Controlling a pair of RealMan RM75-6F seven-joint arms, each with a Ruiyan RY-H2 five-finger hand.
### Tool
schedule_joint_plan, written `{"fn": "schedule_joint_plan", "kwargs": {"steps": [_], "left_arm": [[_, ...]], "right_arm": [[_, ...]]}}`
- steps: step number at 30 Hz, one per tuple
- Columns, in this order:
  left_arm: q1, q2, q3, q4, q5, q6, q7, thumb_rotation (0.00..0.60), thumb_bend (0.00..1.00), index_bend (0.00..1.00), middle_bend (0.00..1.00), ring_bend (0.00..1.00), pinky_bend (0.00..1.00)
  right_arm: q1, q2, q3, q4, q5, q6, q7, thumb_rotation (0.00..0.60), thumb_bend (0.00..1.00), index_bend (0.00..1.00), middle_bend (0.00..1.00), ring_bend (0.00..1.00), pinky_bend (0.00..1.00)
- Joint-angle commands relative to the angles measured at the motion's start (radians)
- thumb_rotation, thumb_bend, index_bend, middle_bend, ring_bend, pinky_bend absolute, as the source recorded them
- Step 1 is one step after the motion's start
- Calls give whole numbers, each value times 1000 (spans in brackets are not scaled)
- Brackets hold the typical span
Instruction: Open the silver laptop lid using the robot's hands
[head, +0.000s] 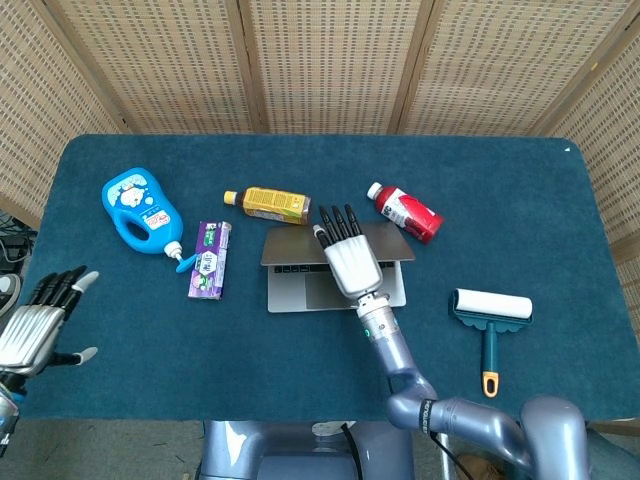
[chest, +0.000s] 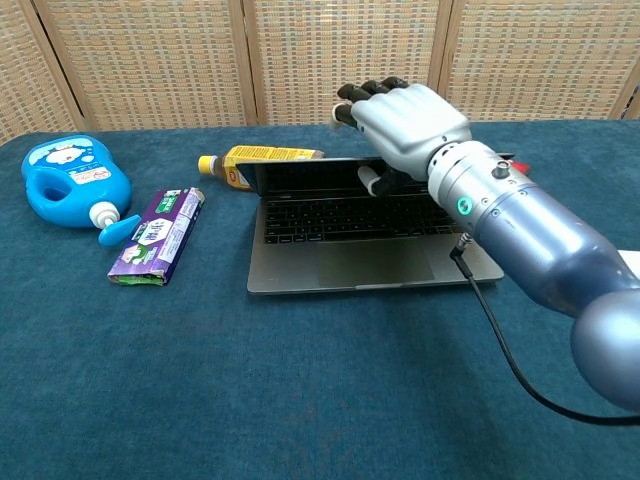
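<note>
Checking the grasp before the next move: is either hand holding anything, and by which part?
The right hand holds the laptop lid at its top edge. The left hand holds nothing.

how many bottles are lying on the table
3: a blue detergent bottle at the far left, a yellow-labelled bottle just behind the laptop's left corner, and a red bottle behind its right side, partly hidden by the right hand in the chest view.

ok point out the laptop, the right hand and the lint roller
laptop (chest: 340, 265): chest view, on the bare palm rest by the trackpad
right hand (chest: 405, 125): chest view, on the silver back of the hand
lint roller (head: 492, 305): head view, on the white roll
</note>
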Motion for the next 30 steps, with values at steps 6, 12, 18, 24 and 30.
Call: {"fn": "schedule_joint_plan", "kwargs": {"steps": [6, 12, 18, 24, 30], "left_arm": [[-209, -135, -3, 195, 190, -154, -215, 600, 488, 0, 0, 0, 0], [-297, -197, -8, 233, 192, -227, -289, 600, 818, 17, 0, 0, 0], [-365, -234, -16, 231, 160, -310, -286, 600, 973, 47, 0, 0, 0], [-442, -311, -36, 255, 112, -400, -267, 600, 995, 95, 0, 0, 0], [-502, -407, -48, 310, 79, -448, -257, 600, 1000, 149, 0, 40, 52]], "right_arm": [[18, 27, 0, -18, 24, -3, 4, 600, 639, 249, 117, 47, 52], [34, 40, -8, -13, 42, -12, 14, 600, 639, 258, 120, 47, 52], [46, 44, -21, 1, 44, -14, 32, 600, 640, 265, 128, 47, 52], [63, 46, -20, 12, 52, -13, 46, 600, 639, 268, 132, 47, 52], [72, 53, -27, 17, 65, -16, 57, 600, 640, 268, 132, 47, 53]]}}
